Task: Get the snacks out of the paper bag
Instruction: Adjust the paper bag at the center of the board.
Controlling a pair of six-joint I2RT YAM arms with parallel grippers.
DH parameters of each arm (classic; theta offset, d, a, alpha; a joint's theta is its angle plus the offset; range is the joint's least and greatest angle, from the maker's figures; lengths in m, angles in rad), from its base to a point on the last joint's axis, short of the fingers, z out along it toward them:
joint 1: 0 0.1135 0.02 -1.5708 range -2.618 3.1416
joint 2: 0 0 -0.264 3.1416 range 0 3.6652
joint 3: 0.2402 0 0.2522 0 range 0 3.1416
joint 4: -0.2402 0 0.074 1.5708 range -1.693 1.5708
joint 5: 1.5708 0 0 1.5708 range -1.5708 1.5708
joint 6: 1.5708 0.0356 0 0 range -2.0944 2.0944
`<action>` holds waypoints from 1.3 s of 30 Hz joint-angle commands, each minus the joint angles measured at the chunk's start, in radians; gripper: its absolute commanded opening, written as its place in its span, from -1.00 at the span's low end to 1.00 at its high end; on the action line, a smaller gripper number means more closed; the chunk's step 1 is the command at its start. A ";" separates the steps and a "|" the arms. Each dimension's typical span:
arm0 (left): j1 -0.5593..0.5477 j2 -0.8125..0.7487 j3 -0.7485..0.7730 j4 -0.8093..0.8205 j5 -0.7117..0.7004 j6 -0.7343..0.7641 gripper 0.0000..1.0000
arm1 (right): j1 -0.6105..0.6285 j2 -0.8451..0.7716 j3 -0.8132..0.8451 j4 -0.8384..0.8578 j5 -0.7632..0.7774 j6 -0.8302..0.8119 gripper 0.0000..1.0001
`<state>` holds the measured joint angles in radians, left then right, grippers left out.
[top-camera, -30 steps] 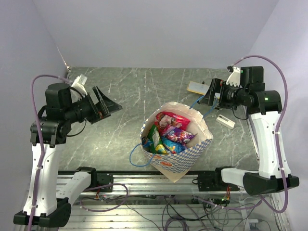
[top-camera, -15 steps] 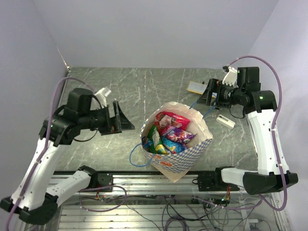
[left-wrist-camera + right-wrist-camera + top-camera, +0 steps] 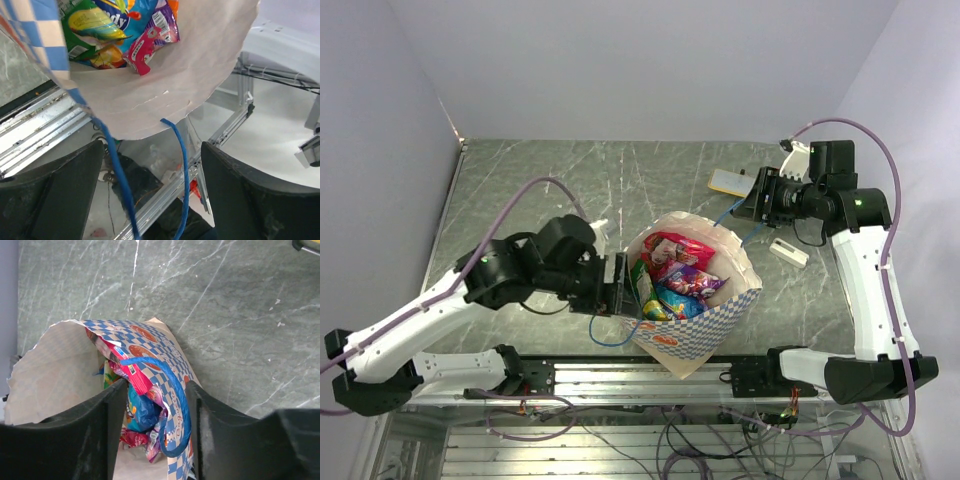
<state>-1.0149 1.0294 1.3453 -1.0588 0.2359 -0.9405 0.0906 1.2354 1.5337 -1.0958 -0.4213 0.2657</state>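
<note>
Top view: the left hand [image 3: 620, 285] overlaps the near-left rim of the paper bag [image 3: 705, 335], and its fingertips cannot be made out. The lower snacks [image 3: 675, 270] lie buried under the upper packets. Left wrist view: the top edge cuts off the bag and the packets' lettering. Right wrist view: the bag wall and the blue cord handle [image 3: 181, 405] cover most packets. Whether the right hand [image 3: 156, 390] presses the cord is unclear.

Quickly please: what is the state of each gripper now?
Left gripper: open, holding nothing, at the paper bag's rim.
Right gripper: blue handle between its fingers; whether it grips cannot be told.
</note>
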 commanded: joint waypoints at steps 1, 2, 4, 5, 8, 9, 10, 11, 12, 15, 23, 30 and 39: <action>-0.116 0.032 0.022 0.016 -0.114 -0.090 0.71 | -0.007 0.000 0.010 0.026 -0.007 -0.010 -0.12; -0.122 0.032 0.028 0.012 -0.125 -0.092 0.64 | -0.007 0.001 0.016 0.028 -0.003 -0.010 -0.18; -0.124 0.039 0.046 -0.007 -0.149 -0.086 0.39 | -0.008 0.001 0.026 0.033 0.003 -0.005 -0.40; -0.125 0.048 0.056 -0.013 -0.161 -0.085 0.17 | -0.007 0.001 0.030 0.040 0.005 0.001 -0.51; -0.124 0.082 0.085 -0.008 -0.170 -0.081 -0.40 | -0.007 0.000 0.041 0.056 0.014 0.018 -0.79; -0.123 0.094 0.095 0.000 -0.177 -0.081 -0.54 | -0.007 -0.004 0.046 0.062 0.021 0.024 -0.86; -0.123 0.102 0.105 0.010 -0.186 -0.080 -0.67 | -0.007 -0.007 0.049 0.070 0.031 0.030 -0.94; -0.123 0.111 0.115 0.023 -0.204 -0.079 -0.77 | -0.007 -0.011 0.053 0.077 0.045 0.036 -1.00; -0.123 0.120 0.125 0.038 -0.221 -0.079 -0.84 | -0.007 -0.016 0.056 0.086 0.063 0.042 -1.00; -0.123 0.166 0.172 0.082 -0.255 -0.068 -0.86 | -0.007 -0.031 0.068 0.112 0.116 0.062 -1.00; -0.086 0.382 0.443 0.034 -0.311 0.047 -0.86 | -0.008 -0.048 0.134 0.134 0.269 0.096 -1.00; 0.137 0.464 0.525 0.112 -0.121 0.123 -0.86 | -0.007 -0.071 0.189 0.138 0.369 0.081 -1.00; 0.206 0.541 0.527 0.132 -0.030 0.172 -0.86 | -0.007 -0.017 0.330 0.114 0.336 0.032 -1.00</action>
<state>-0.8085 1.5944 1.8278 -1.0203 0.1329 -0.8127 0.0906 1.2163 1.7672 -1.0760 -0.0639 0.3229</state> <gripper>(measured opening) 0.080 0.006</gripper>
